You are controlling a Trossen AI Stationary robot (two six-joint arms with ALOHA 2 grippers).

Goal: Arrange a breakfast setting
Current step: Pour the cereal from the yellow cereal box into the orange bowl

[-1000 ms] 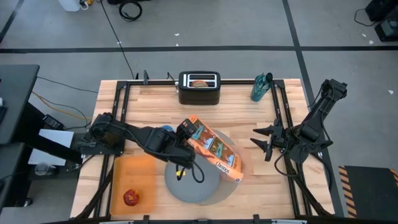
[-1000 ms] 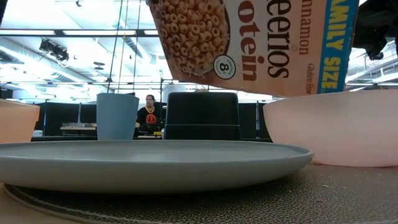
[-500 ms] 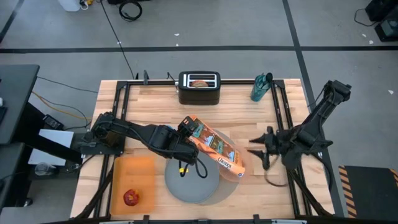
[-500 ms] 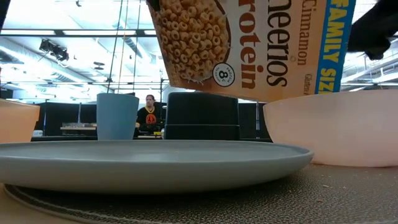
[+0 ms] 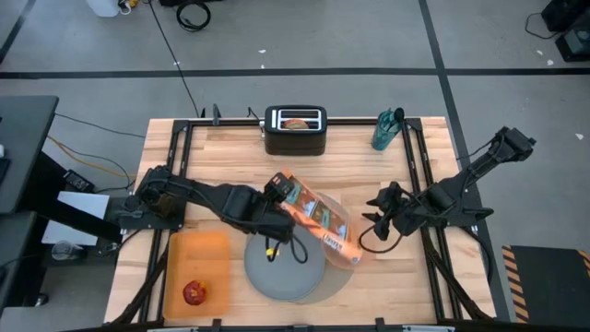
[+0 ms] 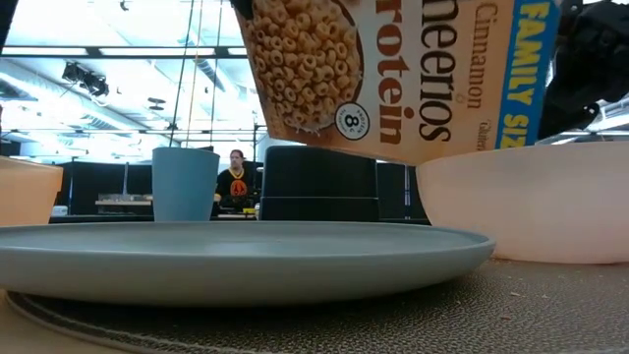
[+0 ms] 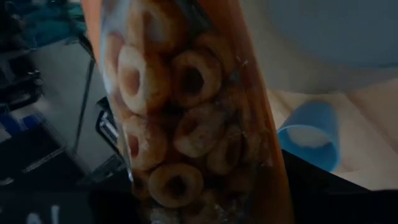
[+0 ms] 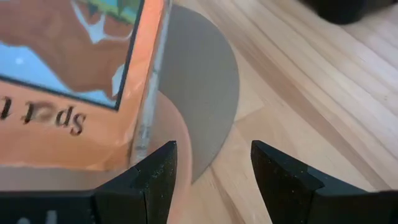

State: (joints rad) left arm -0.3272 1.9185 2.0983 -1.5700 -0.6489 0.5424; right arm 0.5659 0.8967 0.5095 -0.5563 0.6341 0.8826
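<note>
The left gripper [image 5: 277,195] pinches the tilted cereal box [image 5: 318,219] over the pink bowl [image 6: 526,202]. The right gripper [image 8: 211,163], fingers spread and empty, waits just beside the box, with bare table [image 5: 369,171] behind it.

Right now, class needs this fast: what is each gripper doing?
Left gripper: closed on the cereal box, held over the pink bowl.
Right gripper: jaws open, empty, near the box.

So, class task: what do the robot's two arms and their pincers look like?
Both arms are black, built of jointed segments. The left arm trails a black cable with a yellow fitting under its wrist. The right pincer has two flat, matte dark fingers with angled tips. White markings are visible on the left pincer.
</note>
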